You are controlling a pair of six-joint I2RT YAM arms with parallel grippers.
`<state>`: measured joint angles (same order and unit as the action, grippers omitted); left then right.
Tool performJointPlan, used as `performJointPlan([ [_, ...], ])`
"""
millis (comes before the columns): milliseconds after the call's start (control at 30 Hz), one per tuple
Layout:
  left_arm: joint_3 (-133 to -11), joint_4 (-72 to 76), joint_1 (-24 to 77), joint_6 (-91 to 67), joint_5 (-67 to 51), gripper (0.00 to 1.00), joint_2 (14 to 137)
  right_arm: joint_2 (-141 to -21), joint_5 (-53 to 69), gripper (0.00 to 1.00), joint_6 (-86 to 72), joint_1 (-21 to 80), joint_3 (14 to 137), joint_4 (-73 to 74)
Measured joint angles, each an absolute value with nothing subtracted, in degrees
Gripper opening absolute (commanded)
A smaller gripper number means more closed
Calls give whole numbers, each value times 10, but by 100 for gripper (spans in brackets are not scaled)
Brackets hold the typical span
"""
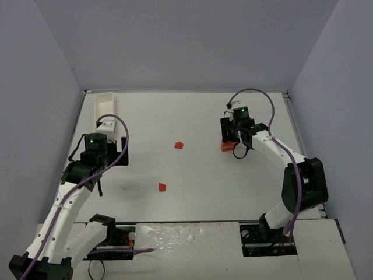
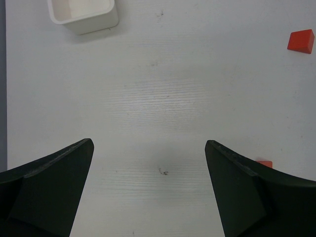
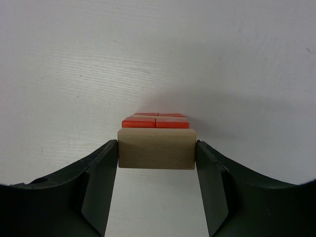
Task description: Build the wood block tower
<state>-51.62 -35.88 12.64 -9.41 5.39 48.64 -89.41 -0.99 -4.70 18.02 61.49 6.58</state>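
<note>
The wood block tower (image 1: pixel 227 146) stands right of the table's middle and shows as a small red stack. In the right wrist view its red blocks (image 3: pixel 155 121) lie side by side just beyond a pale tan block (image 3: pixel 157 148). My right gripper (image 3: pixel 157 150) is shut on that tan block, with one finger pressed against each end. I cannot tell whether the tan block touches the red ones. My left gripper (image 2: pixel 149 145) hangs open over bare table near the left side, with nothing between its fingers.
A white tray (image 1: pixel 106 104) sits at the far left corner, just beyond the left gripper (image 1: pixel 107 125). Two loose red blocks lie mid-table, one (image 1: pixel 179 145) farther back and one (image 1: pixel 162 187) nearer. Grey walls close in the table.
</note>
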Motion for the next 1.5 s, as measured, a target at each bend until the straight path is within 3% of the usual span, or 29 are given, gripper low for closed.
performJointPlan([
  [1133,-516,-359,126,-94,54,95,489,-911,-10,9,-60,180,608,51],
  [1500,-516,-359,126,-94,54,95,490,-911,-10,29,-60,179,608,50],
])
